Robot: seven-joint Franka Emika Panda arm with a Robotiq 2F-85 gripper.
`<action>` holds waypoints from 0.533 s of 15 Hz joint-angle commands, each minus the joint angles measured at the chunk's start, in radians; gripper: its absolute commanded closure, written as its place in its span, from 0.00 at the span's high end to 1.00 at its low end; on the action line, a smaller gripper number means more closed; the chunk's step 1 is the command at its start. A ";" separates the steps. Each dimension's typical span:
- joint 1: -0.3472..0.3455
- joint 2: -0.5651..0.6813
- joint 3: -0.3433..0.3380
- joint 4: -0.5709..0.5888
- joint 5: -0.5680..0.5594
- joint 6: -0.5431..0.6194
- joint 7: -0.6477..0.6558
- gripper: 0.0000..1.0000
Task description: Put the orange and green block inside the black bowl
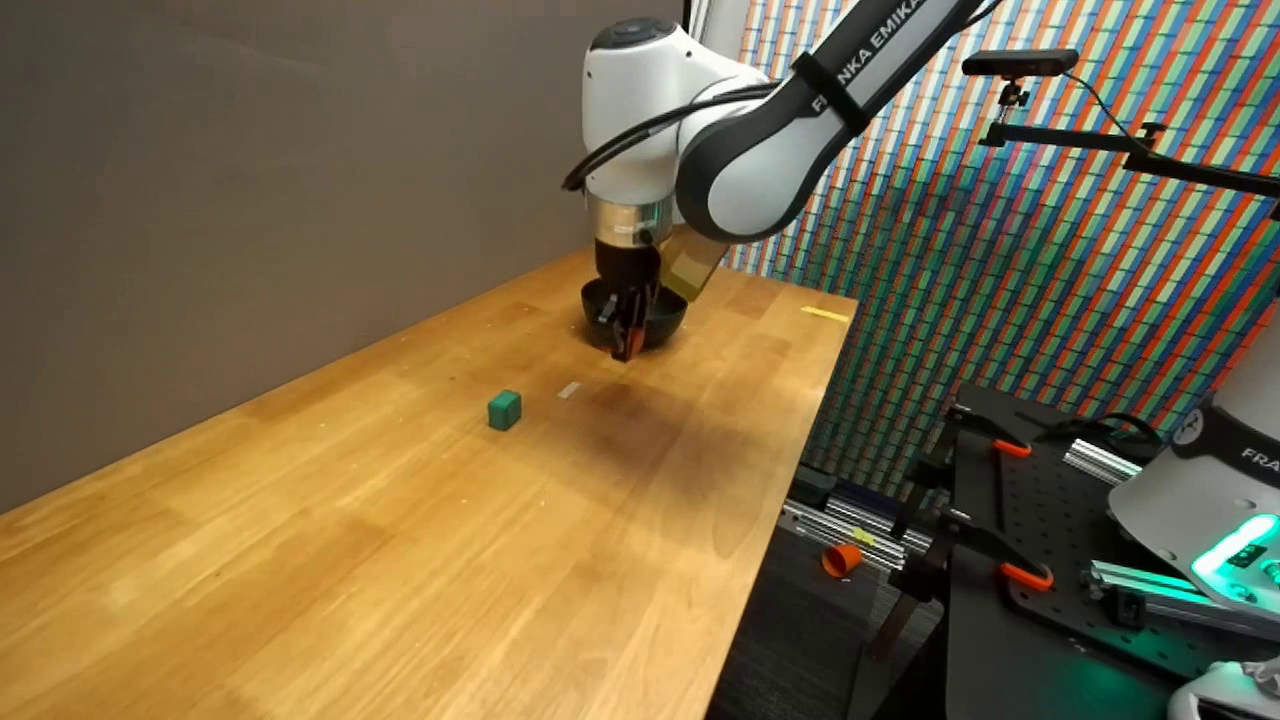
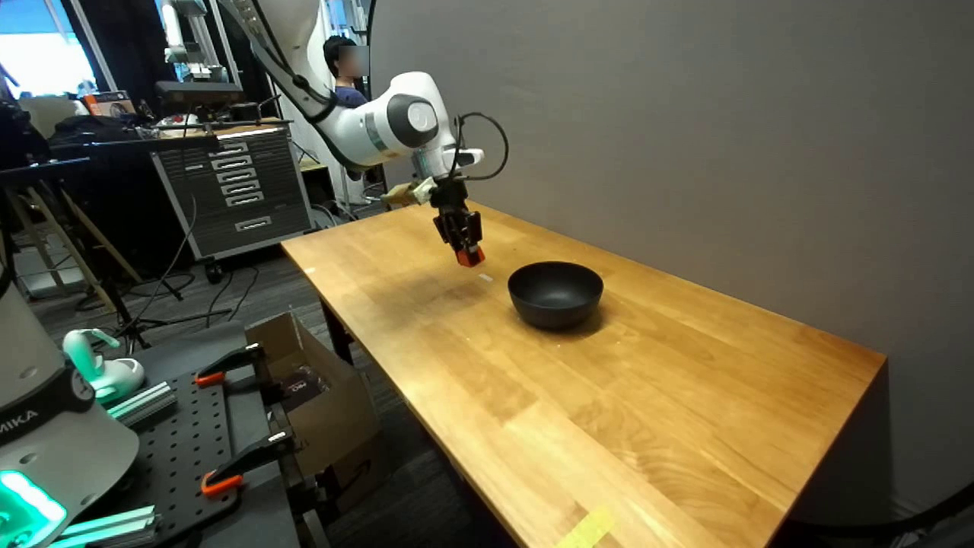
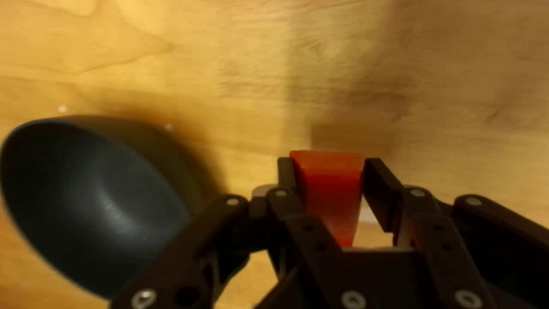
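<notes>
Tabletop (image 2: 647,426) beneath, the tool (image 3: 329,176) grips the orange block (image 3: 332,199), seemingly aloft near the bowl (image 2: 555,297).

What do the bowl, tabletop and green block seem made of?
Black bowl: plastic or ceramic perhaps, satin; soft highlight inside. Tabletop: likely wood, slight sheen; grain and joints show. Green block: maybe wood or plastic, matte; no glare, too small to settle.

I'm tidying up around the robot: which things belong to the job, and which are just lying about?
For the job:
orange block, held by the gripper
green block, on the table
black bowl, upright

Lying about:
orange cup-like item
cardboard box
yellow tape
</notes>
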 commanded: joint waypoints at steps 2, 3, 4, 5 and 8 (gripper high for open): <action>0.023 -0.102 -0.086 0.017 -0.189 -0.115 0.180 0.19; 0.010 -0.100 -0.093 0.025 -0.227 -0.128 0.218 0.19; -0.006 -0.102 -0.087 0.028 -0.247 -0.144 0.240 0.19; -0.021 -0.093 -0.082 0.039 -0.269 -0.159 0.266 0.69; -0.059 -0.068 -0.043 0.060 -0.282 -0.183 0.294 0.84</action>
